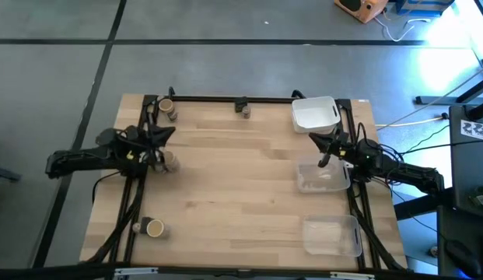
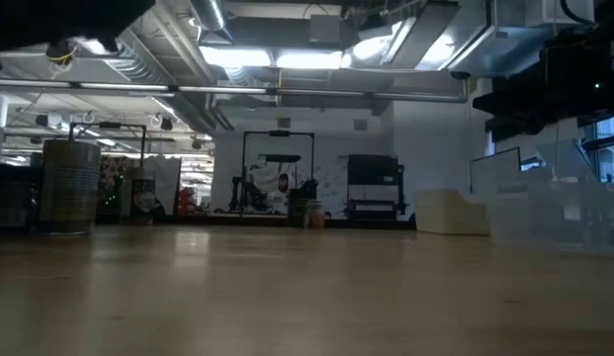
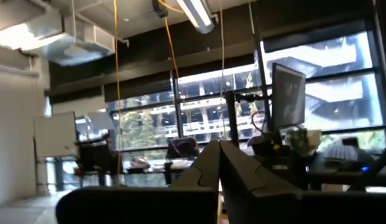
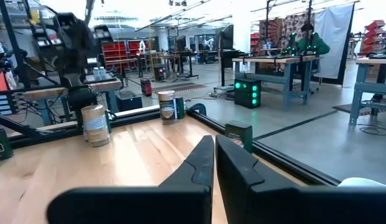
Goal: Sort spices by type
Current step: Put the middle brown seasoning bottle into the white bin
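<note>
The spices stand upright on their bases on the wooden table. A tan-topped jar (image 1: 166, 105) with a small greyish one (image 1: 173, 115) stands at the far left corner. A dark blocky one (image 1: 243, 108) stands at the far edge. Another tan-topped jar (image 1: 169, 161) stands by the left arm. A third tan-topped jar (image 1: 154, 229), with a small greyish one (image 1: 137, 227), stands near the front left. My left gripper (image 1: 168, 133) is shut and empty above the table's left side. My right gripper (image 1: 322, 149) is shut and empty at the right, above a clear tray. The right wrist view shows two jars (image 4: 95, 124) (image 4: 166, 107) and the dark block (image 4: 238, 135).
A white rectangular tray (image 1: 315, 114) sits at the far right corner. Two clear plastic trays (image 1: 323, 176) (image 1: 332, 236) sit along the right edge. A black frame (image 1: 225, 99) runs around the table. The table's middle is bare wood.
</note>
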